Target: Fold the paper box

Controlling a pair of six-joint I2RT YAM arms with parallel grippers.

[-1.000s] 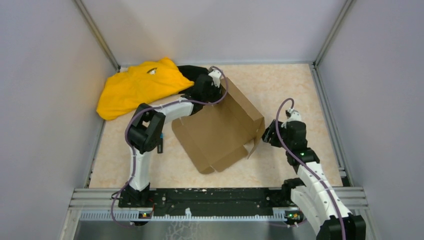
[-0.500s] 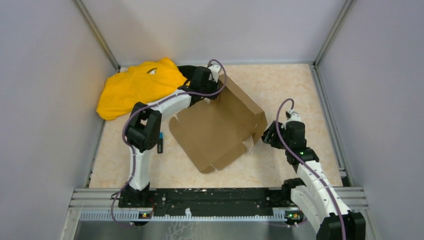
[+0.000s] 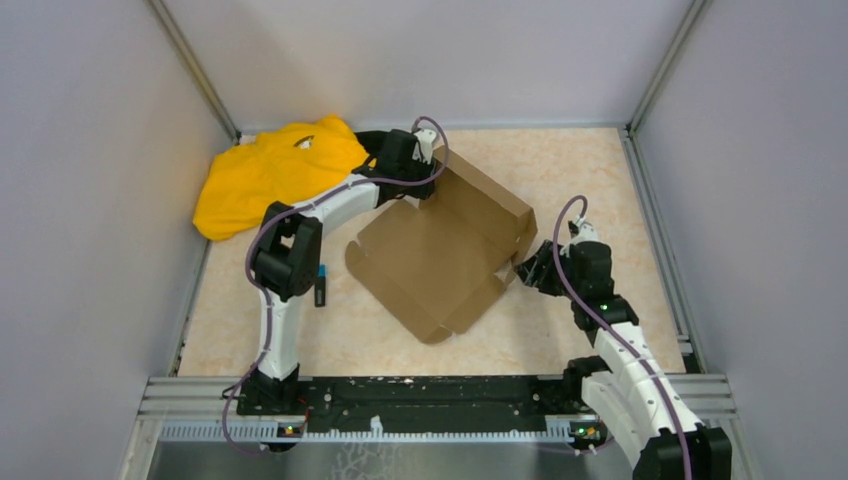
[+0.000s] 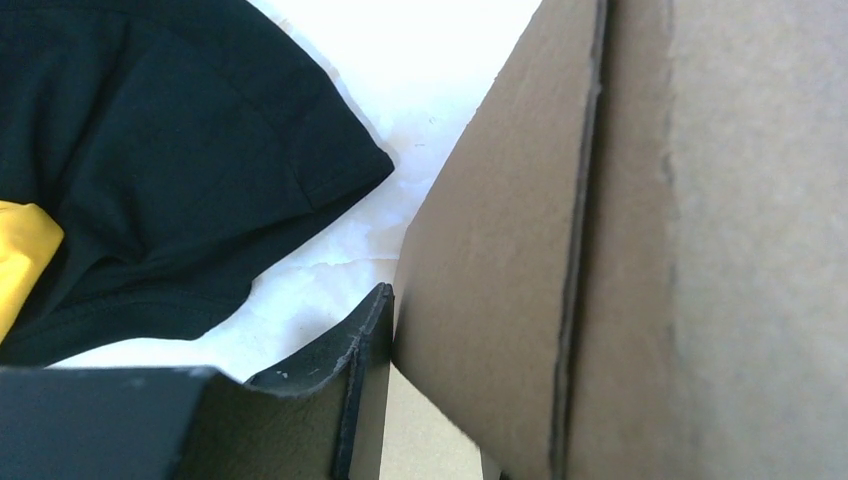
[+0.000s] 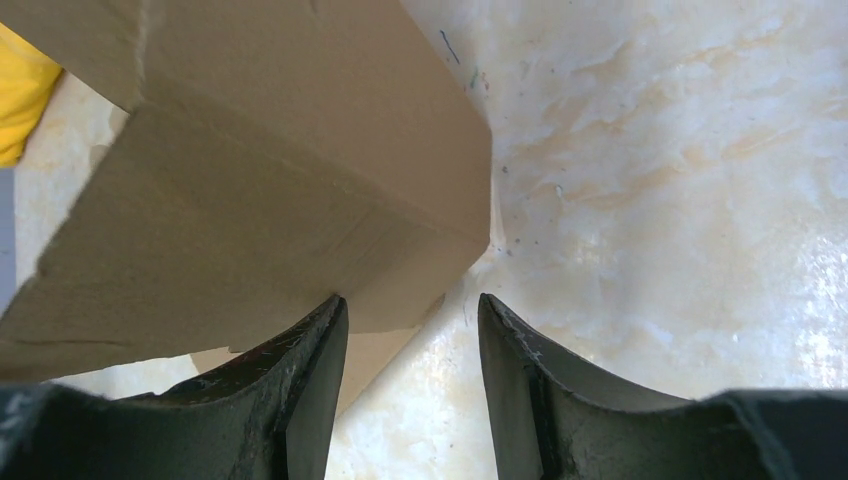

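The paper box (image 3: 440,255) is brown cardboard, half formed, lying mid-table with its far and right walls raised. My left gripper (image 3: 427,183) is at the box's far corner. In the left wrist view one finger (image 4: 345,385) presses flat against the raised wall (image 4: 500,260); the other finger is hidden behind the cardboard, so the jaws appear shut on that wall. My right gripper (image 5: 412,300) stands open at the box's right corner (image 3: 520,250). Its left fingertip (image 5: 325,330) touches the underside of the cardboard, and part of the box and bare table show between the fingers.
A yellow cloth (image 3: 275,175) and a black cloth (image 4: 150,150) lie at the back left, just beyond the left gripper. A small dark object (image 3: 321,290) sits by the left arm. Grey walls and an aluminium frame (image 3: 660,250) ring the table.
The left gripper has barely moved, and the box lies in much the same place and shape. The right gripper is still at the box's right corner, its jaws slightly narrower.
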